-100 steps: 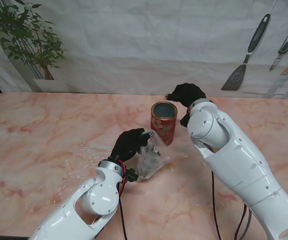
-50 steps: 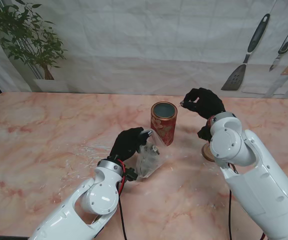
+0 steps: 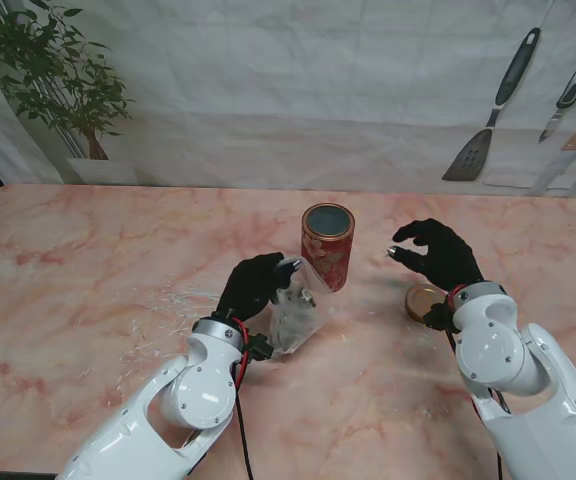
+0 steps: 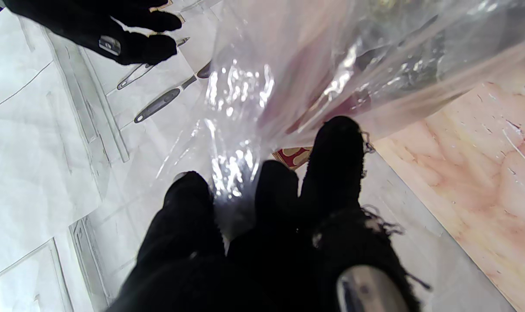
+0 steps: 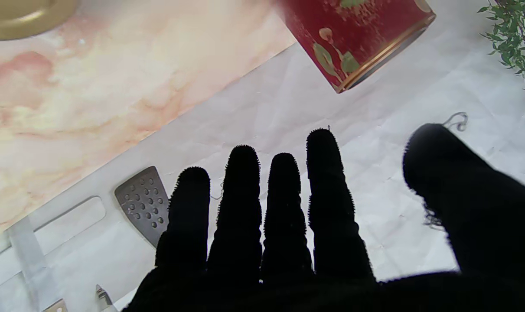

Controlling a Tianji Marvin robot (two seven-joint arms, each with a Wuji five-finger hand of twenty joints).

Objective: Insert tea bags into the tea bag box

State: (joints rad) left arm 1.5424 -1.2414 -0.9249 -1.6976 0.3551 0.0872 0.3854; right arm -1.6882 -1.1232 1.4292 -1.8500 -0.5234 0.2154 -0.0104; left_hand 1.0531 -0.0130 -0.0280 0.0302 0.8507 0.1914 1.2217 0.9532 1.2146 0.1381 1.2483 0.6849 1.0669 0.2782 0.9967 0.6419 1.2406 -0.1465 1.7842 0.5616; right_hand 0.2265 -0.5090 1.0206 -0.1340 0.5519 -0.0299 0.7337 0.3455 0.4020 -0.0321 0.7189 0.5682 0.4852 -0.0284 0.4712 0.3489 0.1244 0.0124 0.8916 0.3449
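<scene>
Tea bag box (image 3: 327, 245): red tin with gold pattern, upright mid-counter, mouth open and uncovered. Its gold lid (image 3: 423, 301) lies flat on the counter (image 3: 78, 270) to the right of the tin, just beside the right wrist.

Clear plastic bag (image 3: 296, 315) with the tea bags rests just beside the tin on the side nearer to me; contents too blurred through the film to count. Left robot hand (image 3: 256, 285) is clamped on the bag's top edge, fingers (image 4: 331, 156) pinching the film.

Right robot hand (image 3: 436, 252) hovers right of the tin, fingers spread, holding nothing.

Judged step: tin opened, bag held ready; a tea bag likely just transferred. Next move likely calls for the free hand to pick up the gold lid while the left keeps holding the bag.

No readable writing or brand on tin, lid or bag.
</scene>
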